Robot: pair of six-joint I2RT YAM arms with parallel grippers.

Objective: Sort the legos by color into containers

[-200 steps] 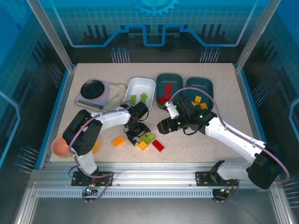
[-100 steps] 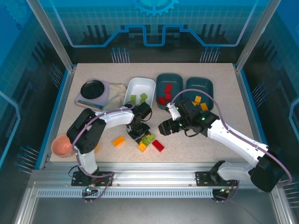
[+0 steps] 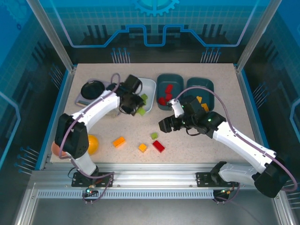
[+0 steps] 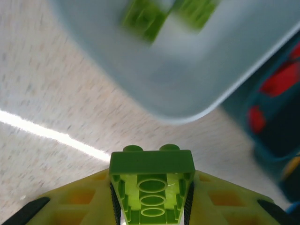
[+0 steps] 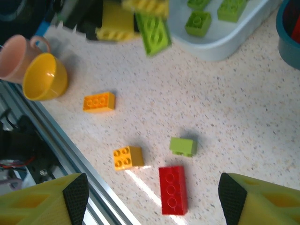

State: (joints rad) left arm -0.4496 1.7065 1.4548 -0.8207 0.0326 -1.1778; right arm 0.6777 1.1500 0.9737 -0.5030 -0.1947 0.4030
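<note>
– Speckled table [image 3: 187, 151] in the blue-walled cell, logged at this entry. Which step was in hand?

– Delivery, by my reading. The left hand [image 3: 134, 104] was clenched on one lime green brick [image 4: 151, 185], pinched across its narrow sides. The white tray [image 4: 197, 79] lay just ahead of that hand. The brick hung short of the tray's near rim, over the table, not over the tray floor. At least three green bricks [image 5: 197, 23] already lay in the tray.

– How should it be done well?

– My judgement: carry the hand forward until the brick is over the tray floor, lower it, then part the fingers. Letting go at the rim risks a bounce back onto the table. The teal tray of red bricks [image 3: 176, 79] sat beyond the white one, to the hand's right, so drift that way should be avoided.

– And the right hand?

– The right hand [image 5: 153, 206] was spread wide, grasping nothing. I saw no contact with anything. On the table just ahead of it lay a red brick [image 5: 172, 190]. A small green brick [image 5: 183, 146] and an orange brick [image 5: 127, 157] lay a little farther. A second orange brick [image 5: 99, 101] was farther off, to its left. The red brick looked like the easiest next pick.
</note>
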